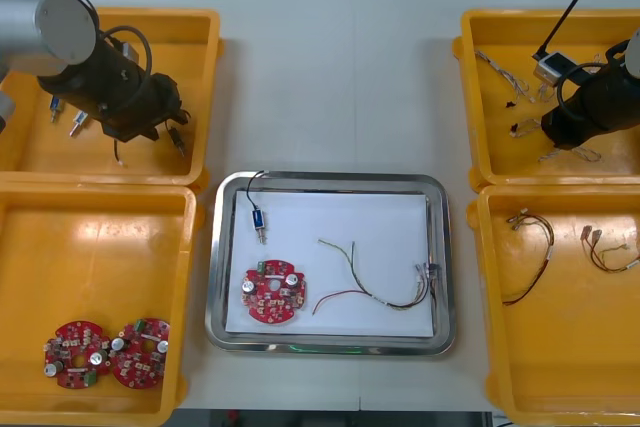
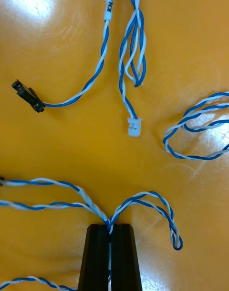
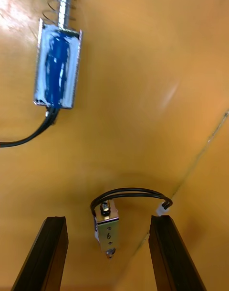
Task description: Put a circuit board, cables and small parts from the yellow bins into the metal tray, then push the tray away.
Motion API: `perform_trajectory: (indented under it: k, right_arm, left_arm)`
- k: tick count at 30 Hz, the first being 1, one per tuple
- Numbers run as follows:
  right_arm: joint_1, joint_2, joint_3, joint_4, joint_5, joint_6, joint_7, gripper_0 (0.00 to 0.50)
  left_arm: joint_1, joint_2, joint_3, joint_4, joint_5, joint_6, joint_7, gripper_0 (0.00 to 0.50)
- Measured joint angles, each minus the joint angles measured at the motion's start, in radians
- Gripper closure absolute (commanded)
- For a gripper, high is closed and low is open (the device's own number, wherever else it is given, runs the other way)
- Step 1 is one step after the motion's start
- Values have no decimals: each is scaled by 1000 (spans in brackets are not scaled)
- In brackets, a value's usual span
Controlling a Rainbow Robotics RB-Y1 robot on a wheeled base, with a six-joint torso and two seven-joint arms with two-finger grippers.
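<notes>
— Bench [image 1: 340, 67], four bins [image 1: 100, 247] round one tray [image 1: 330, 179]. What's nearest?
— At the tray's 8 o'clock, two boards [image 1: 76, 353]; at 4 o'clock, two red-yellow cables [image 1: 530, 247]. Inside the tray: one board [image 1: 272, 293], one part [image 1: 258, 219], and tangled cables [image 1: 380, 295] I can't count.
— Farther off?
— At 10 o'clock, the left claw [image 3: 109, 219] is spread astride a small part [image 3: 107, 231], with a second part [image 3: 57, 66] beyond. At 2 o'clock, the right claw [image 2: 110, 226] pinches a blue-white cable [image 2: 143, 198].
— Which step?
— Loading, I'd say. Next, the right lifts its cable free of its neighbours; the left must close squarely.
</notes>
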Motion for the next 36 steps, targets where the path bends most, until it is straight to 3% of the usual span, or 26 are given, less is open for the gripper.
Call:
perform_trajectory:
  k: [12, 19, 20, 23, 25, 26, 27, 36]
  right_arm:
    - [5, -9, 0, -29, -5, 2, 21, 500]
    - [4, -19, -16, -40, -5, 116, 21, 500]
    - [3, -20, -24, -40, -5, 128, 21, 500]
    - [-1, -23, -52, -40, -5, 167, 21, 500]
    - [-7, -26, -66, -40, -5, 196, 21, 500]
    - [-11, -28, -71, -42, -5, 209, 21, 500]
    - [-15, -30, -76, -45, -5, 221, 21, 500]
    - [-24, -52, -119, -178, -3, 377, 20, 500]
  left_arm:
    - [0, -2, -68, 0, -4, -8, 0, 0]
    - [0, -3, -70, 0, -10, -8, 0, 0]
    - [0, -3, -70, 0, -11, -8, 0, 14]
    - [0, -3, -70, 0, -11, -9, 0, 172]
    - [0, -3, -70, 0, -12, -11, 0, 351]
    - [0, -3, -70, 0, -12, -14, 0, 476]
    - [0, -3, -70, 0, -12, -18, 0, 499]
    - [-2, -4, -70, 0, -13, -25, 0, 500]
